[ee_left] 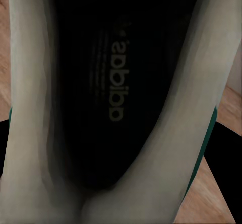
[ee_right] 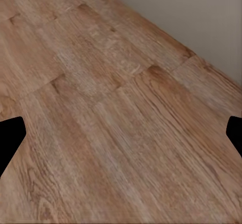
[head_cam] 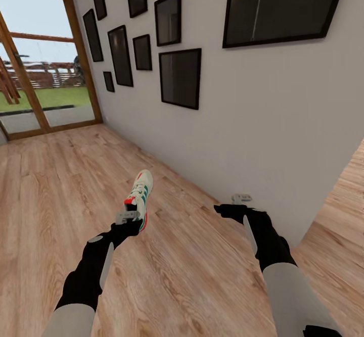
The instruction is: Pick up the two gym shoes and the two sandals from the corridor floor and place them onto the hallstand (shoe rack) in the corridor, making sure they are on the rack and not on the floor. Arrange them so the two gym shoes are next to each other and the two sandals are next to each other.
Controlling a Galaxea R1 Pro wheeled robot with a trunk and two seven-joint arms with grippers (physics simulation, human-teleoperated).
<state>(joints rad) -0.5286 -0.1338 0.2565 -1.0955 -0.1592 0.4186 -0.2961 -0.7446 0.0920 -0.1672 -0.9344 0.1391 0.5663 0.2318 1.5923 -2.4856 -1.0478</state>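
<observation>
While clamped at the heel by the left gripper [head_cam: 129, 218], one gym shoe [head_cam: 140, 191] held above the corridor floor [head_cam: 60, 185], toe pointing away toward the grey wall [head_cam: 263, 119]; dark insole with printed lettering close up in the left wrist view [ee_left: 113, 78]. Right gripper [head_cam: 241, 198] over bare planks near the wall, jaws spread apart and holding nothing.

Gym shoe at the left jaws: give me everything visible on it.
The white low-top gym shoe with green side stripes and red-orange tongue and heel accents looks leather-like, white laces on top. The left gripper is shut on its heel end, toe pointing away toward the grey wall; it appears lifted off the wood-plank floor. The left wrist view looks into its dark insole, printed "adidas".
</observation>
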